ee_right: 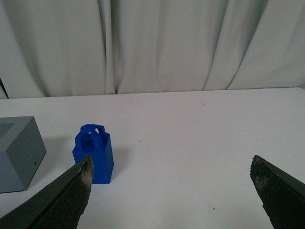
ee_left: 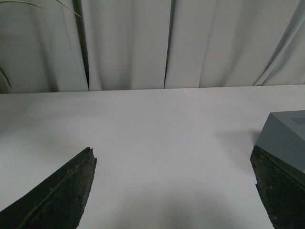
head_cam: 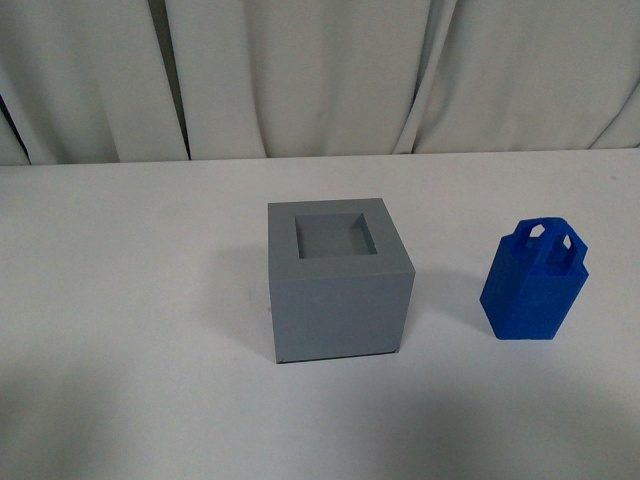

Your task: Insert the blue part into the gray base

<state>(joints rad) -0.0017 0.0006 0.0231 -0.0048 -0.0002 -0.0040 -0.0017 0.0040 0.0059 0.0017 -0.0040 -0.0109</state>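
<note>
Facing the blue part (head_cam: 533,285) upright on the desk (head_cam: 130,300), well right of the gray base (head_cam: 338,280). Holding nothing, left jaws and right jaws both spread wide. Could topple the tall part with an off-centre pinch, or jam it crooked at the recess (head_cam: 335,240).

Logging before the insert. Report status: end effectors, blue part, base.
Both open, empty: left end effector, right end effector. Upright: blue part, right of base, apart. Nothing in recess; path clear.
</note>
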